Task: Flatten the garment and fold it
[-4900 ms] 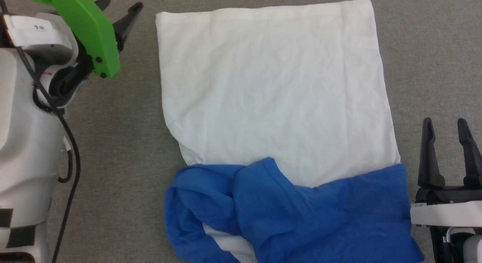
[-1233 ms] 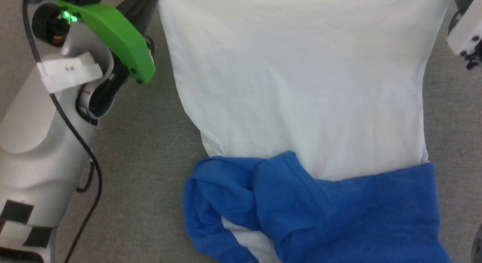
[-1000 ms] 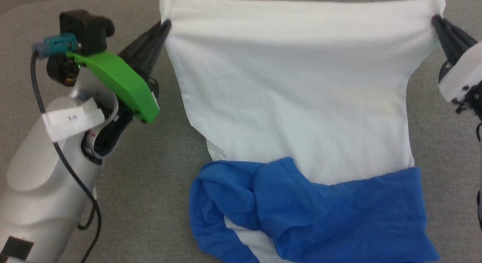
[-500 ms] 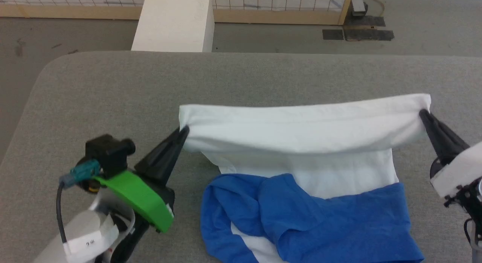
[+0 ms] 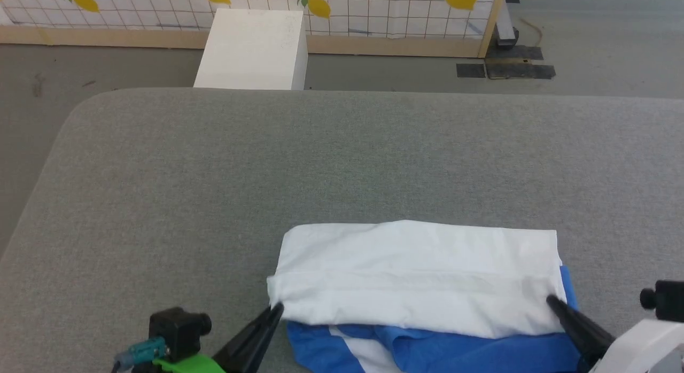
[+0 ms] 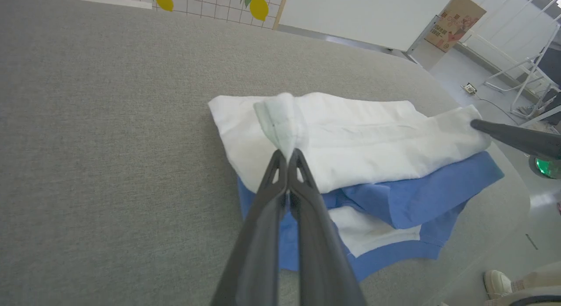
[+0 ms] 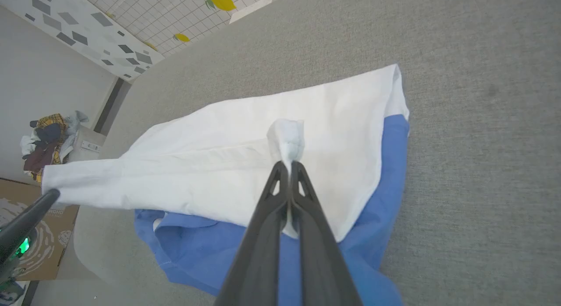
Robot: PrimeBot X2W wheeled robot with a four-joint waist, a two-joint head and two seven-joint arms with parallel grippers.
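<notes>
The garment (image 5: 417,277) lies near the table's front edge, its white body doubled back over the blue sleeves (image 5: 454,354). My left gripper (image 5: 278,308) is shut on the white hem's left corner, and my right gripper (image 5: 551,301) is shut on the right corner. In the left wrist view, the left gripper (image 6: 287,152) pinches a bunched tuft of the white cloth (image 6: 350,135), with the other arm's fingers (image 6: 517,137) at the far corner. From the right wrist, the right gripper (image 7: 288,165) likewise pinches the white cloth (image 7: 219,161) above the blue part (image 7: 263,249).
The grey padded table (image 5: 320,159) stretches away beyond the garment. A white box (image 5: 251,49) stands on the floor past the far edge, in front of a lemon-patterned grid panel (image 5: 374,9). A person's shoe (image 6: 497,283) shows by the table's corner.
Both grippers have drawn the white hem toward me, folding the white body over the blue sleeves. The head camera has tilted up, bringing the far table and floor into view.
</notes>
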